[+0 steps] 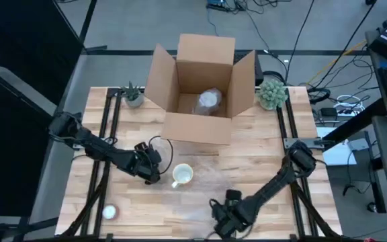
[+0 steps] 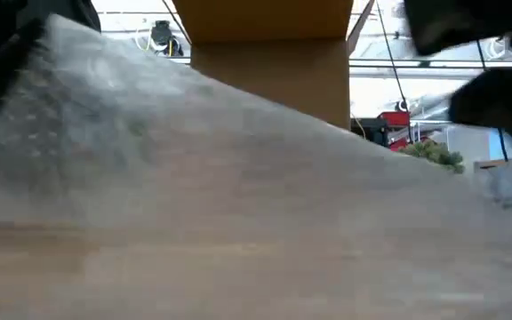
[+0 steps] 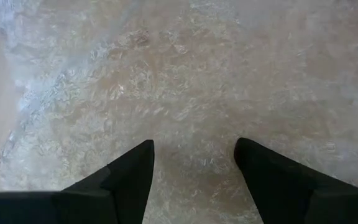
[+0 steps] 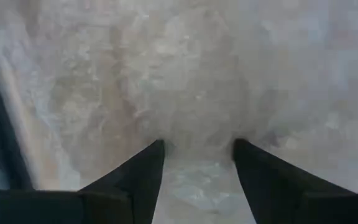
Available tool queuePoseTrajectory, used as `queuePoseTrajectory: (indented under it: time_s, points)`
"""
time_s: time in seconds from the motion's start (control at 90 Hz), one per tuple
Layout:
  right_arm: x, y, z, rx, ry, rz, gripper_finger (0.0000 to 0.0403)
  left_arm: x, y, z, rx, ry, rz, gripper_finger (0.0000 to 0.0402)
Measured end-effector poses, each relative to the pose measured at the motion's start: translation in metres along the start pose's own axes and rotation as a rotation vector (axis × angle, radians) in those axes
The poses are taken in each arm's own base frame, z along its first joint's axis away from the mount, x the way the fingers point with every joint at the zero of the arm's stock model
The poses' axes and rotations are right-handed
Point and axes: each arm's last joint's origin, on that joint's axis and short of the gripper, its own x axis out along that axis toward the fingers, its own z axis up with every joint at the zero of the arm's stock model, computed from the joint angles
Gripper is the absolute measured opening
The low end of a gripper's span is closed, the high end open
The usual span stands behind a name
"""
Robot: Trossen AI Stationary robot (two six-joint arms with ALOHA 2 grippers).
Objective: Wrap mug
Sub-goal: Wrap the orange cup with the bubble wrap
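One white mug (image 1: pixel 182 175), crinkled clear bubble wrap (image 1: pixel 210 185)

You have bare table (image 1: pixel 301 205) between the cardboard box (image 1: pixel 200 87) and the mug (image 1: pixel 182 175), and more to the right of the mug. The box, flaps open, blocks the far middle, flanked by a small potted plant (image 1: pixel 133 96) and a bushy plant (image 1: pixel 272 93). Bubble wrap (image 1: pixel 203 195) covers the near centre. A small white object (image 1: pixel 109 212) sits near the left front corner.
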Motion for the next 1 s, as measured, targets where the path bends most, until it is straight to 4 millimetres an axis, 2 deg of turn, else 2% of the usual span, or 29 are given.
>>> queuePoseTrajectory:
  time_s: [0.278, 0.522, 0.633, 0.833, 1.0]
  points:
    - [-0.015, 0.008, -0.046, 0.012, 0.091, -0.118, 0.0176, -0.004, -0.007, 0.007, -0.015, 0.01, -0.083, 0.0226]
    - [-0.057, 0.018, -0.071, 0.007, 0.072, -0.01, 0.0176, -0.01, -0.017, 0.015, -0.026, 0.014, -0.203, 0.0226]
    - [-0.066, 0.024, -0.085, -0.062, 0.049, 0.017, 0.0176, -0.011, -0.018, 0.015, -0.025, 0.013, -0.211, 0.0226]
    - [-0.048, 0.043, -0.108, -0.337, -0.07, 0.015, 0.0176, -0.011, -0.018, 0.015, -0.027, 0.012, -0.21, 0.0226]
    - [-0.018, 0.045, -0.112, -0.422, -0.092, -0.107, 0.0176, -0.011, -0.018, 0.015, -0.029, 0.008, -0.212, 0.0226]
